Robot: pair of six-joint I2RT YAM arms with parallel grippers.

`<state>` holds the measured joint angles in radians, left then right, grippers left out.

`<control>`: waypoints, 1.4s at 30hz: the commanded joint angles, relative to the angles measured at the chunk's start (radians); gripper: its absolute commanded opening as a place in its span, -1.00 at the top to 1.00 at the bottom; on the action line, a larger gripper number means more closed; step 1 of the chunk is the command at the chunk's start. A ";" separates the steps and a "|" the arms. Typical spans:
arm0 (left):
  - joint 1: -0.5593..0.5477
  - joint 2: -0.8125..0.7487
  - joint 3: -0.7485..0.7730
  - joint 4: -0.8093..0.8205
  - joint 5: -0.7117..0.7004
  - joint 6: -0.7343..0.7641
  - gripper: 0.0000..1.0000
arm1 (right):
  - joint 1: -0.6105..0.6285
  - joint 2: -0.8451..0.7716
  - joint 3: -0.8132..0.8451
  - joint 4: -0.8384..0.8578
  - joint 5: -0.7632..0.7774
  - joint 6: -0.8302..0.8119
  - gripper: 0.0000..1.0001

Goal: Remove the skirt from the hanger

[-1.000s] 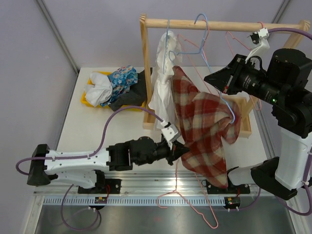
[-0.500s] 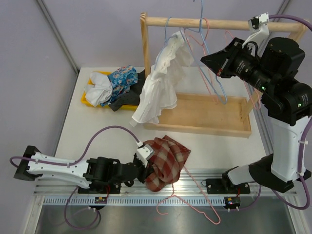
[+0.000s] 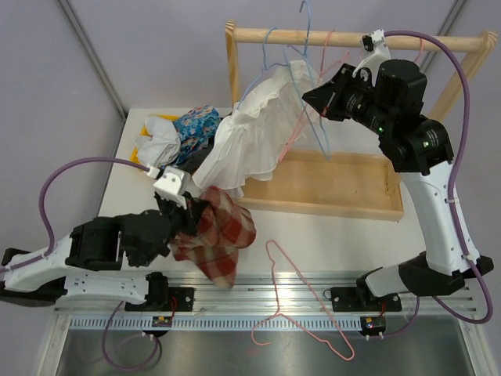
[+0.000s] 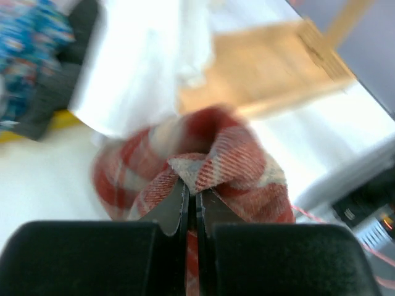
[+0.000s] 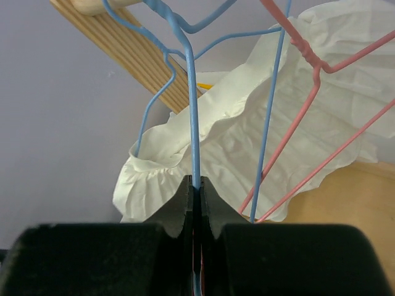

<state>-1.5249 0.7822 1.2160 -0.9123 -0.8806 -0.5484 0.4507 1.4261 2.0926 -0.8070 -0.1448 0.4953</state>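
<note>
- Left gripper point(image 4: 191, 200) is clamped shut on a fold of the red plaid skirt point(image 3: 225, 235). The skirt is bunched at the jaws over the front-left part of the white table point(image 3: 352, 243) and is on no hanger.
- Right gripper point(image 5: 196, 188) is pinched shut on the wire of a blue hanger point(image 5: 192, 111). It holds the hanger up by the wooden rack point(image 3: 337, 37), with the hook above the top bar.
- A white ruffled garment point(image 3: 254, 137) hangs from the rack and sweeps left toward the clothes piled in a yellow bin point(image 3: 138, 163).
- A bare pink hanger point(image 3: 279, 312) lies at the table's front edge, just right of the skirt.
</note>
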 commanded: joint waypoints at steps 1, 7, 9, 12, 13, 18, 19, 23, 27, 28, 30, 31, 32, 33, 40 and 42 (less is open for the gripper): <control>0.150 0.037 0.071 0.018 -0.008 0.195 1.00 | 0.000 -0.039 -0.037 0.069 0.044 0.009 1.00; 0.360 0.043 0.114 0.059 0.066 0.342 1.00 | 0.002 -0.065 -0.091 0.068 0.053 0.012 1.00; 0.478 0.042 0.132 0.094 0.116 0.392 1.00 | 0.000 -0.076 -0.111 0.065 0.060 0.014 1.00; 0.674 0.098 0.203 0.105 0.231 0.473 1.00 | 0.000 -0.098 -0.134 0.060 0.088 0.012 1.00; 0.724 0.145 0.232 0.105 0.265 0.505 1.00 | 0.000 -0.107 -0.138 0.051 0.100 0.011 1.00; 1.059 0.247 0.298 0.168 0.439 0.568 1.00 | 0.000 -0.113 -0.122 -0.010 0.214 -0.011 1.00; 1.106 0.258 0.313 0.176 0.465 0.562 1.00 | 0.000 -0.109 -0.112 -0.041 0.234 -0.018 1.00; 1.226 0.334 0.410 0.196 0.470 0.553 1.00 | 0.000 -0.102 -0.074 -0.090 0.312 -0.049 1.00; 1.290 0.428 0.577 0.227 0.503 0.553 1.00 | 0.002 -0.093 -0.080 -0.089 0.284 -0.067 1.00; 1.299 0.452 0.623 0.225 0.525 0.553 1.00 | 0.000 -0.089 -0.080 -0.093 0.284 -0.069 1.00; 1.313 0.546 0.762 0.213 0.557 0.553 1.00 | 0.000 -0.082 -0.082 -0.101 0.295 -0.073 1.00; 1.322 0.586 0.811 0.202 0.565 0.526 1.00 | 0.000 -0.081 -0.082 -0.109 0.306 -0.077 1.00; 1.332 0.618 0.856 0.181 0.601 0.521 1.00 | 0.000 -0.081 -0.085 -0.109 0.326 -0.080 1.00; 1.351 0.649 0.904 0.178 0.620 0.516 1.00 | 0.000 -0.081 -0.079 -0.115 0.349 -0.080 1.00; 1.401 0.799 0.901 0.265 0.730 0.469 1.00 | 0.000 -0.093 -0.013 -0.199 0.471 -0.113 1.00; 1.410 0.798 0.789 0.352 0.753 0.458 1.00 | 0.000 -0.102 0.012 -0.199 0.472 -0.129 1.00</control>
<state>-0.1291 1.5726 2.0880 -0.6998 -0.2199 -0.0586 0.4511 1.3567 2.0430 -0.9955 0.2481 0.4076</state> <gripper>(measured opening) 0.021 0.062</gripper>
